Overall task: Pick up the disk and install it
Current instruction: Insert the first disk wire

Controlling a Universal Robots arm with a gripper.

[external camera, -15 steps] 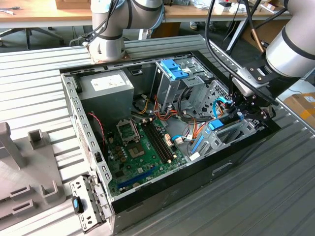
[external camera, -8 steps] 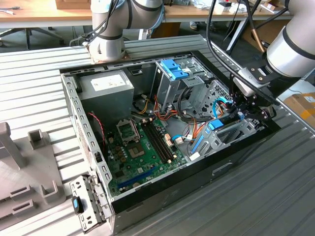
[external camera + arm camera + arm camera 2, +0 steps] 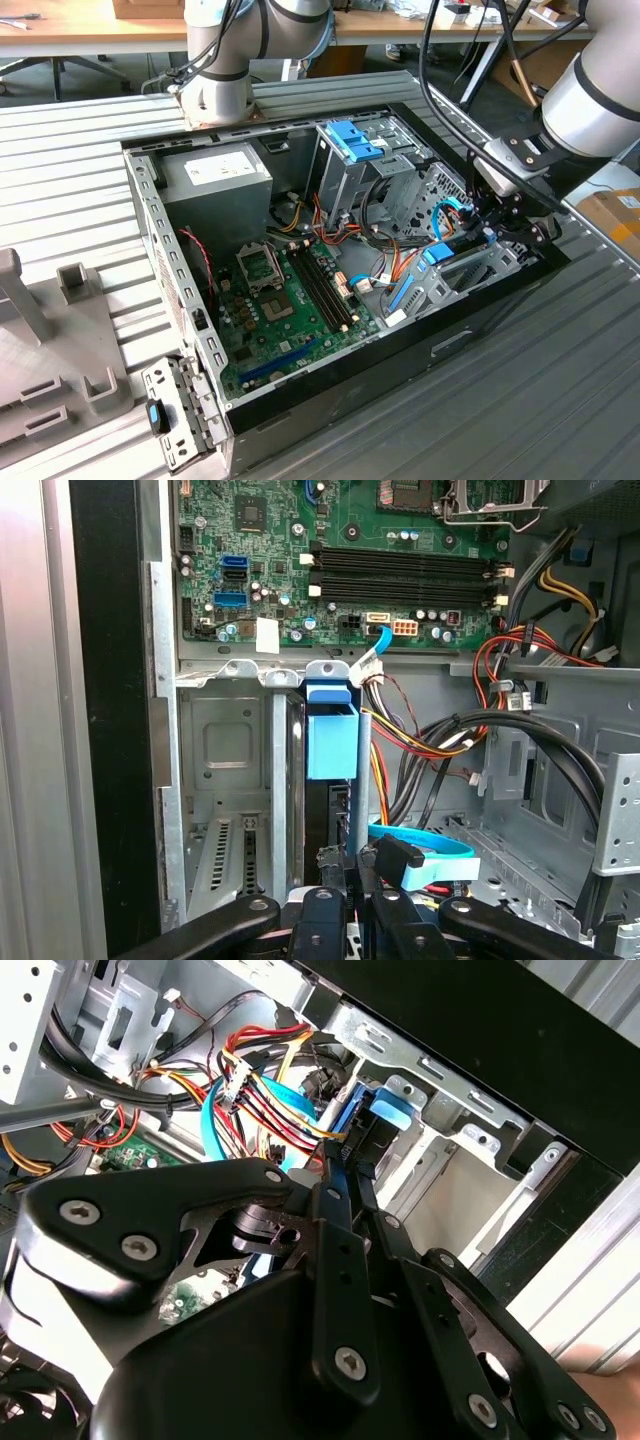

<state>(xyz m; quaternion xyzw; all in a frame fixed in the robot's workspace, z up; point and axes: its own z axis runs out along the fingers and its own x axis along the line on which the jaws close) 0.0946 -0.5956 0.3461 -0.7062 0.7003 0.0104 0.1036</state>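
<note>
Black linkage of the gripper (image 3: 345, 905) crowds the lower edge of the first wrist view, its jaws drawn together on the thin black edge of the disk (image 3: 330, 742), which stands on edge in a slot of the grey drive bay (image 3: 225, 780). Its blue tab sits at mid-frame there; in the second wrist view the same blue end (image 3: 385, 1120) shows at upper centre, beyond the jaws.

By the look of it the disk is rigid, fairly dense and shock-sensitive, with smooth metal faces that could slip; its long edges or the blue plastic rail seem the safest places to grip.

Outward, red, yellow and black power cables (image 3: 430, 735) and a light-blue data cable (image 3: 425, 845) crowd the right. Above lies the green motherboard (image 3: 300, 540). In the exterior view the open computer case (image 3: 150, 260) lies on a ribbed grey surface (image 3: 560, 380), the gripper at centre right.
</note>
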